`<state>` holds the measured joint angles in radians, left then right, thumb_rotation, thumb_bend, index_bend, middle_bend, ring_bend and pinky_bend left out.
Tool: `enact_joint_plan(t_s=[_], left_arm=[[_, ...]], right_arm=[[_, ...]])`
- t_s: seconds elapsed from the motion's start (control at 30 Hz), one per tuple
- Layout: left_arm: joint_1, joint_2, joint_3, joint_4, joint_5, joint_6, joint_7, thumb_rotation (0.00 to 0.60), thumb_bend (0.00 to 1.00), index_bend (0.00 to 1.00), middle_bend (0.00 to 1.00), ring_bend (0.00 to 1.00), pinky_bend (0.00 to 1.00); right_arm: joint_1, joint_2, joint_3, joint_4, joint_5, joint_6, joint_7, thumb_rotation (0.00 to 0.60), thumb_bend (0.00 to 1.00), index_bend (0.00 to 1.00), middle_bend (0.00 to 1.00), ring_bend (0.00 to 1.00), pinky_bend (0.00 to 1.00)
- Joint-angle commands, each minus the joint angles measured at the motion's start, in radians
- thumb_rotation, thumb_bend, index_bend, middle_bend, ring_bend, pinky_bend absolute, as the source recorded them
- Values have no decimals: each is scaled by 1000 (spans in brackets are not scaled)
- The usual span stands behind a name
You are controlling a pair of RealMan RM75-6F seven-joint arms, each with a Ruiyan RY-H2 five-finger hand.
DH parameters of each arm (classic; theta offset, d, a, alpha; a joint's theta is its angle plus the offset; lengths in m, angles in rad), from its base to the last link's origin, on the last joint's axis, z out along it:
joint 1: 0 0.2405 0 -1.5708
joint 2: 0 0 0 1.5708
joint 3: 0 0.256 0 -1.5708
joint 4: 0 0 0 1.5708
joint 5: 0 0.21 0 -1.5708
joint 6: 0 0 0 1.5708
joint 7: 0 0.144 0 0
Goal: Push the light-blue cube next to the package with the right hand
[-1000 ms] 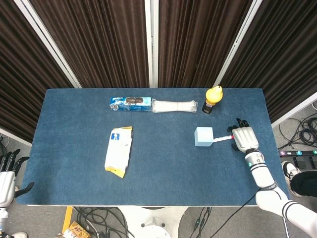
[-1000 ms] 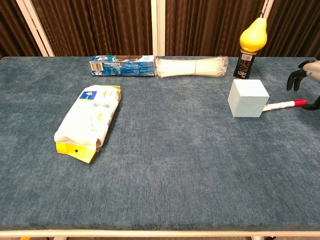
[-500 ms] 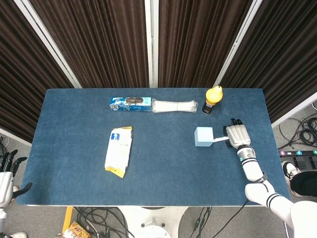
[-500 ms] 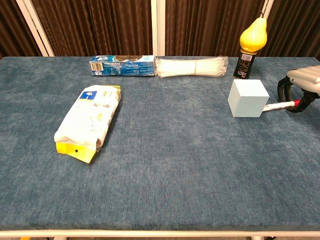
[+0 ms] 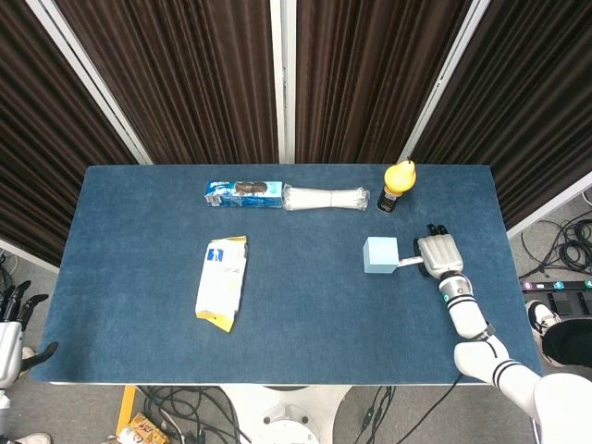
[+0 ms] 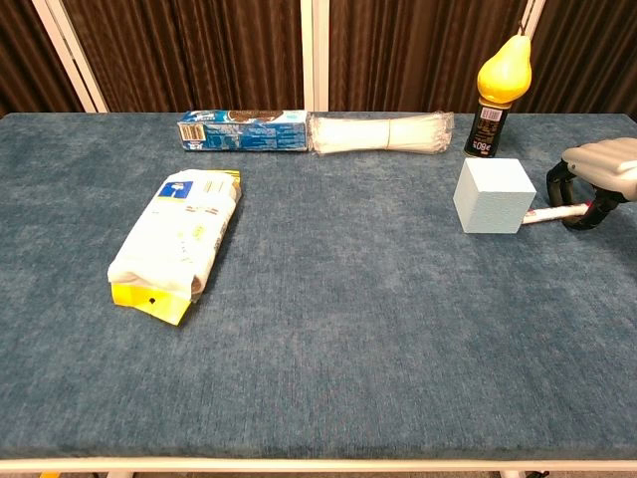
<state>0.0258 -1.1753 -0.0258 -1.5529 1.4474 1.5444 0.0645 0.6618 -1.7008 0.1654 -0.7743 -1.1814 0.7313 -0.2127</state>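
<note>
The light-blue cube (image 5: 380,255) (image 6: 495,195) stands on the right part of the blue table. The package (image 5: 222,282) (image 6: 179,244), a white and yellow bag, lies far off at the left-middle. My right hand (image 5: 438,253) (image 6: 597,171) is just right of the cube, apart from it, fingers curled around the end of the cube's handle. The white handle runs from cube to hand, its far end hidden under the fingers. My left hand (image 5: 11,319) hangs off the table's lower left corner, fingers spread, empty.
A yellow-capped bottle (image 5: 398,185) (image 6: 495,95) stands behind the cube. A blue cookie box (image 5: 243,193) (image 6: 242,130) and a bundle of white ties (image 5: 326,198) (image 6: 381,132) lie along the back. The table's right edge (image 5: 507,268) is close to my right hand.
My right hand has moved left toward the cube and now covers the handle's red end, with its fingers curled further down. The cube has not moved.
</note>
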Motion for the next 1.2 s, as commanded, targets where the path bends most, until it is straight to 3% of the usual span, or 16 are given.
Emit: enact_joint_plan(t_s=[0.03, 0.23, 0.6, 0.9, 1.2], left_arm=[[1, -1, 0, 3, 0, 1, -3, 600, 206, 293, 176, 73, 90], [0, -2, -1, 3, 2, 0, 0, 600, 205, 293, 176, 72, 90], [-9, 3, -5, -15, 12, -2, 22, 600, 206, 293, 176, 73, 90], [-4, 8, -3, -19, 5, 0, 21, 600, 206, 293, 176, 73, 90], [6, 9, -1, -12, 7, 11, 10, 600, 206, 293, 176, 73, 90]], right_arm=[[1, 0, 0, 1, -2, 2, 1, 600, 351, 573, 490, 136, 160], [-5, 20, -1, -14, -9, 18, 7, 600, 462, 633, 530, 168, 177], [-23, 107, 5, -87, -4, 30, 28, 600, 484, 657, 546, 177, 186], [31, 49, 30, -84, 8, 7, 23, 600, 496, 676, 558, 193, 190], [100, -29, 55, -147, 6, 15, -8, 600, 505, 679, 564, 193, 190]])
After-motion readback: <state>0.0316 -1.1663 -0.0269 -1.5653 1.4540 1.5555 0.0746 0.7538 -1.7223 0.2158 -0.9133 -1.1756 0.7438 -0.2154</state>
